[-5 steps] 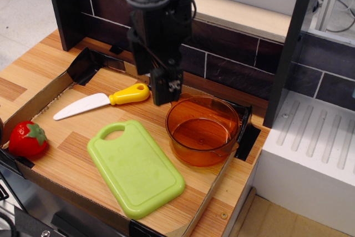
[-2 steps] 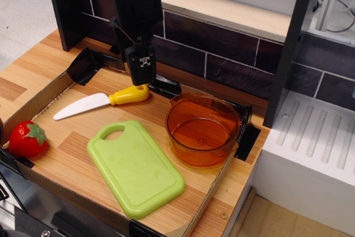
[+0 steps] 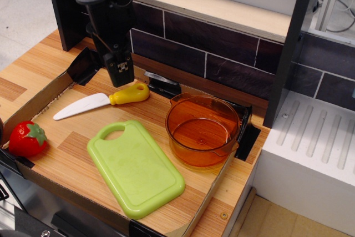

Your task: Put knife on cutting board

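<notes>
The knife (image 3: 103,101), with a white blade and a yellow handle, lies flat on the wooden tray floor at the back left, handle pointing right. The light green cutting board (image 3: 136,168) lies flat in front of it, handle hole toward the knife, with nothing on it. My gripper (image 3: 121,76) hangs just above and behind the yellow handle, slightly to its left, holding nothing. I see its fingers edge-on as one dark block, so their gap does not show.
A round orange transparent bowl (image 3: 202,129) stands right of the board. A red toy strawberry (image 3: 26,139) sits at the tray's left edge. A low cardboard wall (image 3: 33,99) rims the tray. A dark tiled backsplash (image 3: 222,59) rises behind.
The gripper has moved left, from beside the bowl's back rim to above the knife's yellow handle. The knife, board, bowl and strawberry have not moved.
</notes>
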{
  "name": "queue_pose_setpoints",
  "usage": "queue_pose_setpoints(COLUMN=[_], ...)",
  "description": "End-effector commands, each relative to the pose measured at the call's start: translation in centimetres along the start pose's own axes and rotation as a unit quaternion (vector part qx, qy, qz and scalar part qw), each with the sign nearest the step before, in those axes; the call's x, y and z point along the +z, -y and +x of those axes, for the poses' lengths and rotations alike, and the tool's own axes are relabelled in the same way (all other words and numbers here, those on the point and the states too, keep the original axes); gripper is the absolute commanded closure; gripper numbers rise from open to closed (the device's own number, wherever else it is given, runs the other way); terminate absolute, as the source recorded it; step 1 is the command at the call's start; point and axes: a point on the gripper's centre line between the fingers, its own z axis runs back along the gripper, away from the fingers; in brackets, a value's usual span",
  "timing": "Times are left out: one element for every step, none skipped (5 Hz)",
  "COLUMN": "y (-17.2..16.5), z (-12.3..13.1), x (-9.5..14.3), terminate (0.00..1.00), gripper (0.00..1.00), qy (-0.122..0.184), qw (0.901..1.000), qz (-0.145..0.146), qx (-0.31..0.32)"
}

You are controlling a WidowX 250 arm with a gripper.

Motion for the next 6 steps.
queue_pose_setpoints(y=[-1.5, -1.5, -1.5, -1.4, -1.5, -1.9], z=[0.8, 0.7, 0.7, 0.7, 0.6, 0.7], x=[-1.4, -2.5, -3.4, -4.0, -4.4, -4.6], terminate=[0.00, 0.00, 0.00, 0.00, 0.00, 0.00], gripper=[0.00, 0.00, 0.00, 1.00, 1.00, 1.00], qy=[-0.008, -0.016, -0.022, -0.027, -0.031, -0.030], qw=[0.9997, 0.9995, 0.9994, 0.9992, 0.9988, 0.9986], qz=[0.017, 0.017, 0.017, 0.018, 0.021, 0.024], qx=[0.018, 0.020, 0.023, 0.023, 0.032, 0.037])
